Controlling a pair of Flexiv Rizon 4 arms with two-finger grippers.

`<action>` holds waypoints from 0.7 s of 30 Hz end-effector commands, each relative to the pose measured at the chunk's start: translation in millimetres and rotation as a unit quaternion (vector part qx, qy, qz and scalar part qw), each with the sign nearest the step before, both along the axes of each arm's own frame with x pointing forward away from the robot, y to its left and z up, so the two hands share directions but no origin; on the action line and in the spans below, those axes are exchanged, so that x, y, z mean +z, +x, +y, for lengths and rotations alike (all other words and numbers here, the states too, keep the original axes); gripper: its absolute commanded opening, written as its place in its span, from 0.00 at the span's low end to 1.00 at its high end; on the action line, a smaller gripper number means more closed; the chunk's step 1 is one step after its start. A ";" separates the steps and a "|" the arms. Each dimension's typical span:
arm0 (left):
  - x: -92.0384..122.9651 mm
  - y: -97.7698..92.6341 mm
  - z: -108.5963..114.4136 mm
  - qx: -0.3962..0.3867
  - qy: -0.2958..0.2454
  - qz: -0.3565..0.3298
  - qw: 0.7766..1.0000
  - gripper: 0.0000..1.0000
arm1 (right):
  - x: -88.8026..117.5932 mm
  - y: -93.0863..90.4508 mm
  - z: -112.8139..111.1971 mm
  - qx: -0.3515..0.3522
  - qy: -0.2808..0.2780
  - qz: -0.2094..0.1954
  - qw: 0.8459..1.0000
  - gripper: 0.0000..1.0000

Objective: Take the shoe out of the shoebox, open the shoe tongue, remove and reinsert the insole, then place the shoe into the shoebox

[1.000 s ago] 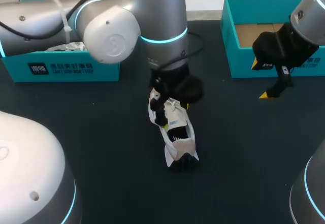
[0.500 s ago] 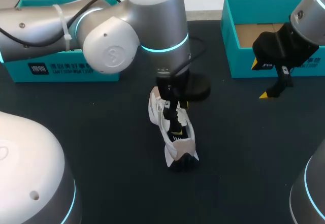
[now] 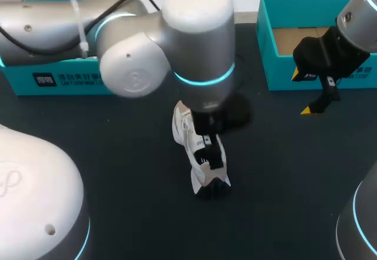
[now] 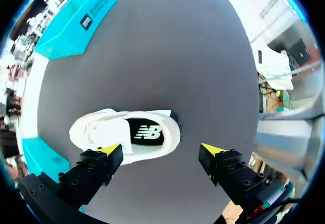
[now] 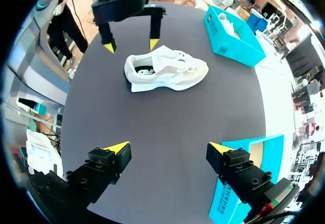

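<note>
The white shoe [image 3: 200, 174] lies on the dark table, heel toward the front edge. Its black insole [image 4: 147, 132] shows inside the opening. My left arm [image 3: 194, 48] covers the shoe's middle in the head view. The left gripper [image 4: 161, 150] hangs open above the heel half, touching nothing; the right wrist view shows it [image 5: 129, 43] just over the shoe [image 5: 167, 71]. My right gripper [image 5: 168, 148] stands open and empty at the table's right, in front of the teal shoebox [image 3: 271, 59]; both of its fingertips [image 3: 306, 111] show in the head view.
A second teal box [image 3: 70, 80] with white paper in it stands at the back left, behind my left arm. Bare dark table lies between the shoe and the right gripper, and in front of the shoe.
My left arm has shifted from the tongue area toward the shoe's heel and the front of the table. The shoe and the right arm have kept still.
</note>
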State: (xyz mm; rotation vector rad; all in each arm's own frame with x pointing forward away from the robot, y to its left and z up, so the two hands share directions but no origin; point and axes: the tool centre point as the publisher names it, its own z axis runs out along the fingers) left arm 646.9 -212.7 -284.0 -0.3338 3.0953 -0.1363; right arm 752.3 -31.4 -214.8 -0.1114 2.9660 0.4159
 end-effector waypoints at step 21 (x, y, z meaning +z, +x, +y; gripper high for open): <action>-64.7 -23.6 5.2 0.051 -0.008 -0.036 0.998 1.00 | -0.6 -0.2 0.4 0.000 -0.001 0.000 1.000 1.00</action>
